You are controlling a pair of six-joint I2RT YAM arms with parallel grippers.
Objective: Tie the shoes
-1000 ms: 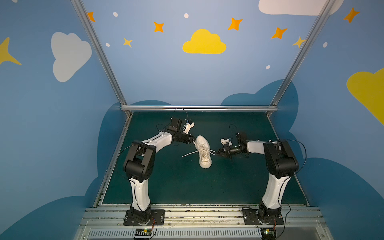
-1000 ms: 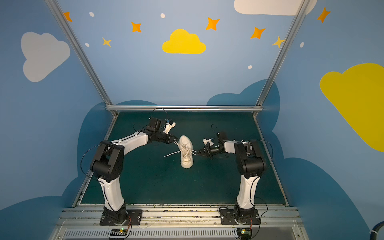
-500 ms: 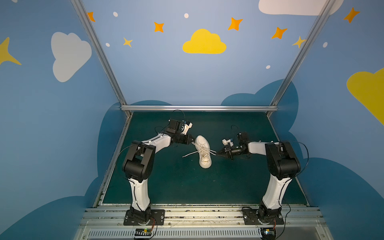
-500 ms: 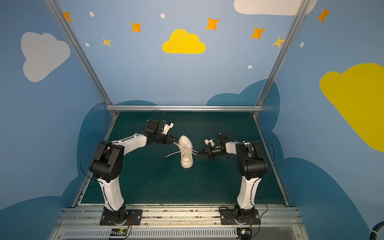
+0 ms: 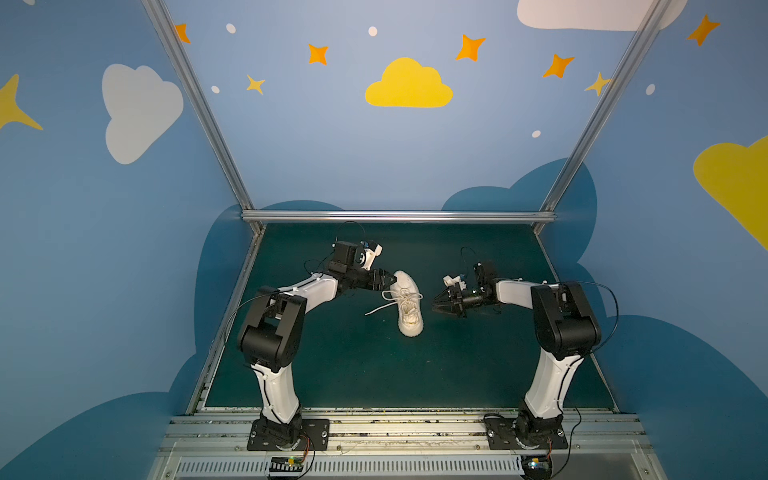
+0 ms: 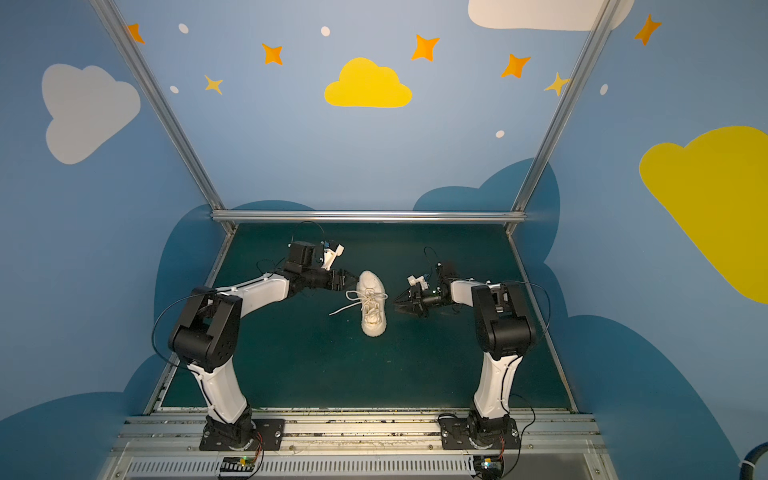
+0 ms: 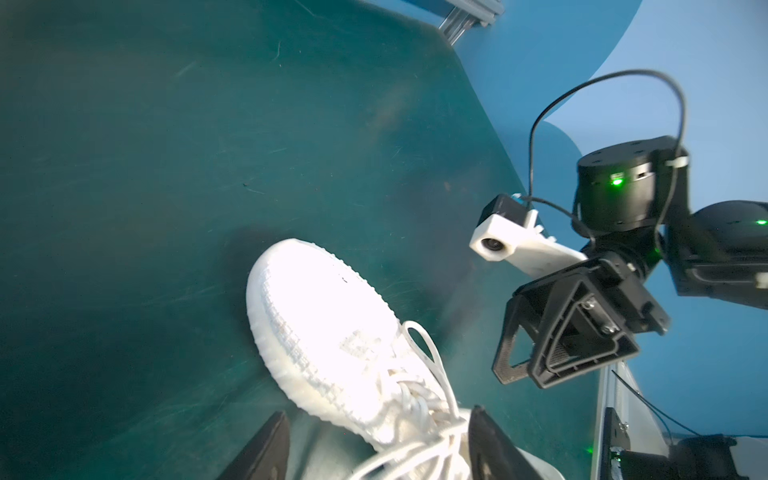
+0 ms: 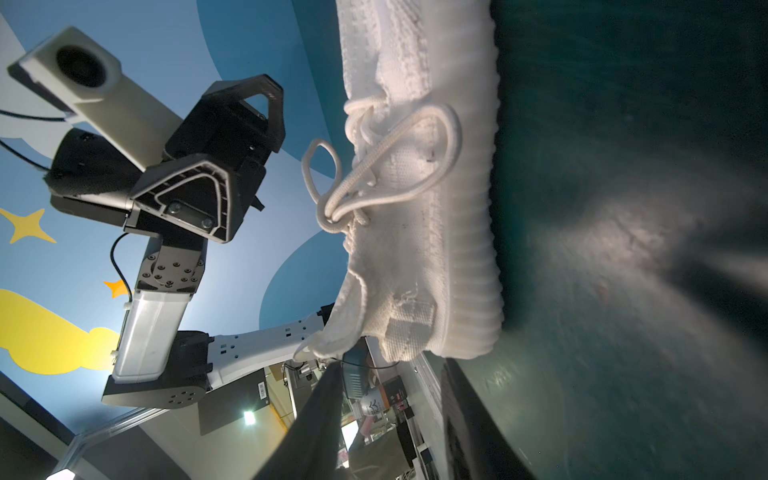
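Two open grippers flank one shoe, and the risk from here is a snag. Nearest is the heel, with its woven pull tab and chunky ribbed sole just off the fingertips of the right gripper. Its fingers stand apart and hold nothing.

Further in, the laces are round, cream, braided cord, formed into a slack two-loop bow. In the left wrist view the cords lie between the spread fingers of the left gripper, which grip nothing either. One loose end trails over the green mat on the left fingers' side.

I judge the knot barely snug (the loops look floppy, not cinched). A fingertip dragging through a loop, or catching that tail, would pull it undone. The shoe looks light and could slide on the smooth mat rather than resist.

Beyond both sets of fingertips lies the rounded toe, a soft, pebbly knit.
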